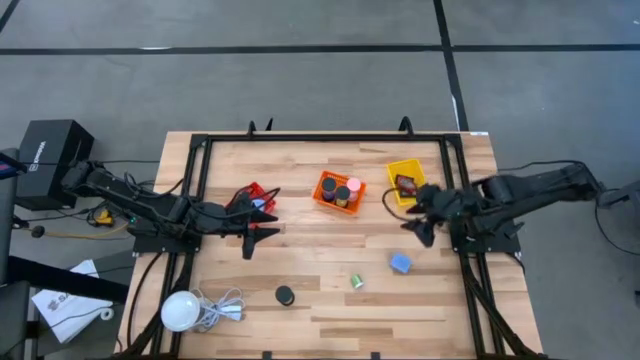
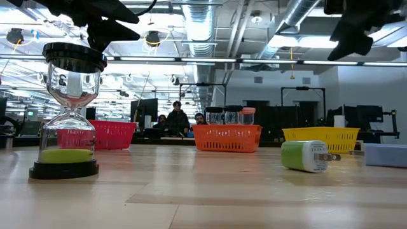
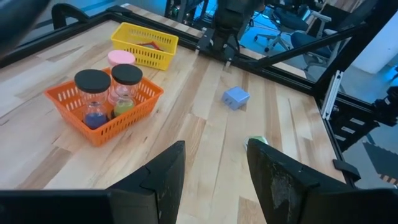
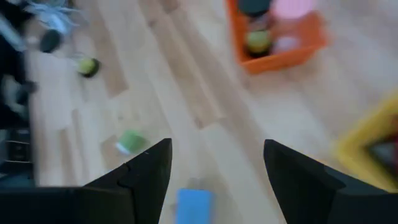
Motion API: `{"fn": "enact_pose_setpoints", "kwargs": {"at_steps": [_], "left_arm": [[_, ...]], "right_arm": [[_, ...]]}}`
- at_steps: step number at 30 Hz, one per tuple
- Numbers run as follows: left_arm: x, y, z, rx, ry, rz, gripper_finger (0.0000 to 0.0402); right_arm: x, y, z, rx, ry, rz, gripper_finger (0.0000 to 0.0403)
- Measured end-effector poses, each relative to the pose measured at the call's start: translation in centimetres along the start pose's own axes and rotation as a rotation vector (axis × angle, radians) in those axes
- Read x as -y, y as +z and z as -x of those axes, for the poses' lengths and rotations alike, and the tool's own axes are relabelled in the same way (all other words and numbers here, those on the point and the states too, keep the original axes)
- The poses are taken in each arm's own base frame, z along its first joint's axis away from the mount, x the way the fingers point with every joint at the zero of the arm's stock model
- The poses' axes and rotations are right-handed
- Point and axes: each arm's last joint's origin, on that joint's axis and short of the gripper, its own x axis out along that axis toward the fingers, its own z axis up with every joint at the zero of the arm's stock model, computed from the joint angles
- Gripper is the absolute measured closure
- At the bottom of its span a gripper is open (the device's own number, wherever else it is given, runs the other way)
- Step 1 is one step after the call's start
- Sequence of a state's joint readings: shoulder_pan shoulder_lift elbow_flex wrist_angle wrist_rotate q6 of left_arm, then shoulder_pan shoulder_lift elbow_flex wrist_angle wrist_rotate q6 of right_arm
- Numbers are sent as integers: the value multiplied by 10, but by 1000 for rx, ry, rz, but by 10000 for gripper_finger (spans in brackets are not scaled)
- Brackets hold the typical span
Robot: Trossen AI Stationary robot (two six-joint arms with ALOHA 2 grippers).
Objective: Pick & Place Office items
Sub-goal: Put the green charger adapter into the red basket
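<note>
— Which piece am I going for next, and with which arm?

— From where I sit, the blue block (image 1: pixel 401 264). It lies loose on the table (image 1: pixel 330 300), right of centre and toward the front. My right gripper (image 1: pixel 417 222) hangs above the boards just beside the yellow basket (image 1: pixel 406 168), fingers spread and empty — the block sits just forward of it, showing low between the fingers in the right wrist view.

— And the left?

— The left gripper (image 1: pixel 252 228) is beside the red basket (image 1: pixel 254 193), jaws parted, holding nothing, well apart from the block. The right is nearer. I can't make out the block's long axis from the overhead view, so I'd judge wrist alignment on the way down.

— The green plug (image 1: pixel 356 281)?

— Between the arms, further forward.
</note>
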State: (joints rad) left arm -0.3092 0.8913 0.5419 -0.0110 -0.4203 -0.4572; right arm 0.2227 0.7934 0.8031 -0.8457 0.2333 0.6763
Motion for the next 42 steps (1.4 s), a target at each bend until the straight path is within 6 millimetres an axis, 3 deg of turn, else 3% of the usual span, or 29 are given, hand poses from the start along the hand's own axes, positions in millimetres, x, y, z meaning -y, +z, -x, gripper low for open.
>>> {"fn": "enact_pose_setpoints", "kwargs": {"at_steps": [4,10,18,28,35,42], "left_arm": [[0,1,0,7,0,3,234],[0,1,0,15,1,6,234],[1,2,0,20,-2,11,234],[1,2,0,19,-3,11,234],[1,2,0,13,-16,4,234],[1,2,0,13,-15,3,234]], "right_arm": [[-16,-10,-24,-24,47,-42,159],[-38,-9,-64,12,-40,-247,159],[-67,-21,-118,-239,-20,-306,159],[-93,-10,-146,-293,-60,-262,159],[-116,-20,-172,-439,128,-160,159],[-127,-17,-187,-537,178,-93,159]]}}
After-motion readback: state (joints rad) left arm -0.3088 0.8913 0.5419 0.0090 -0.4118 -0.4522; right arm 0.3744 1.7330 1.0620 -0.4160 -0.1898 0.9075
